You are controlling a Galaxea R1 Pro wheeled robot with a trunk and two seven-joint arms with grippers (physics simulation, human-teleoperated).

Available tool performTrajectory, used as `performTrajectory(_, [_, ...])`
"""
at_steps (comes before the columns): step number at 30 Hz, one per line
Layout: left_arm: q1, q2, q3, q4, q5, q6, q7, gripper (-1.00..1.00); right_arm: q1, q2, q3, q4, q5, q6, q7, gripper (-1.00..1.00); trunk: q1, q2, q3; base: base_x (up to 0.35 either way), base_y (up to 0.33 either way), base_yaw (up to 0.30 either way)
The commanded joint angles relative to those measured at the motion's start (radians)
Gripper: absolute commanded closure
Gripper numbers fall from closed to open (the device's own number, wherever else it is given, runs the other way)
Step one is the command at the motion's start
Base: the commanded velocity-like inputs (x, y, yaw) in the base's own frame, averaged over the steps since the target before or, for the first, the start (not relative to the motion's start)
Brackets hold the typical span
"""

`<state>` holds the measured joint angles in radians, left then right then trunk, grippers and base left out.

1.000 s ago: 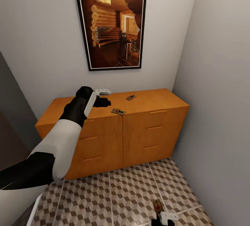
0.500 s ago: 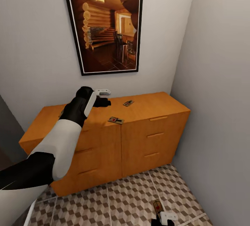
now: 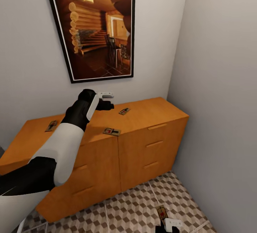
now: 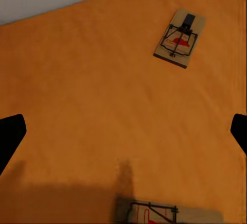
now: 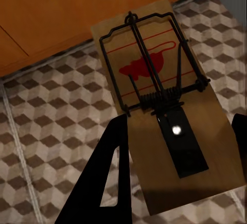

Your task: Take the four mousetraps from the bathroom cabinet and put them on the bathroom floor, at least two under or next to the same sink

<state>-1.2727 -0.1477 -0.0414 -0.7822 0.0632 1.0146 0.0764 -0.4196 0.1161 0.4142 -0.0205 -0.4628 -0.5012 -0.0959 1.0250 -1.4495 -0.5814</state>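
- The head view has swung right in the last second, exposing more of the cabinet [image 3: 142,125] and a third mousetrap [image 3: 51,125] on its top, left of the left arm.
- Left gripper [image 3: 105,100]: fingers spread wide, empty, above the cabinet top; two mousetraps [image 4: 180,37] lie just beyond and below it.
- Right gripper [image 3: 167,226]: closed on a fourth mousetrap [image 5: 162,105], low over the bathroom floor [image 3: 135,208].
- Judgement: three traps remain to be fetched.

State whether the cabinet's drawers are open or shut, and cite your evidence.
Shut. In the head view, every drawer front on the cabinet sits flush with its neighbours, with no dark gap or protruding box behind any bar handle.
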Motion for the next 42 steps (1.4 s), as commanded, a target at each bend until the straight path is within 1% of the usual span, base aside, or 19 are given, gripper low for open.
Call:
performTrajectory(1, [0.0, 0.0, -0.002, -0.001, 0.007, 0.004, 0.008, -1.0, -0.001, 0.0, 0.008, 0.001, -0.005, -0.002, -0.007, 1.0, 0.0, 0.0, 0.0, 0.002, 0.001, -0.194])
performTrajectory(7, [0.0, 0.0, -0.002, -0.001, 0.008, 0.004, 0.008, -1.0, -0.001, 0.0, 0.008, 0.001, -0.005, -0.002, -0.007, 1.0, 0.0, 0.0, 0.006, 0.026, 0.009, -0.195])
performTrajectory(13, [0.0, 0.0, -0.002, -0.001, 0.007, 0.004, 0.008, -1.0, -0.001, 0.0, 0.008, 0.001, -0.005, -0.002, -0.007, 1.0, 0.0, 0.0, 0.01, 0.16, 0.091, -0.132])
performTrajectory(27, [0.0, 0.0, -0.003, 0.001, 0.009, 0.006, 0.007, -1.0, -0.001, 0.0, 0.008, 0.001, -0.005, -0.002, -0.008, 1.0, 0.0, 0.0, 0.011, 0.18, 0.089, -0.009])
performTrajectory(42, [0.0, 0.0, -0.003, 0.001, 0.009, 0.006, 0.006, -1.0, -0.001, -0.003, 0.008, 0.001, -0.004, -0.005, -0.007, 1.0, 0.0, 0.0, 0.01, 0.015, 0.002, 0.0])
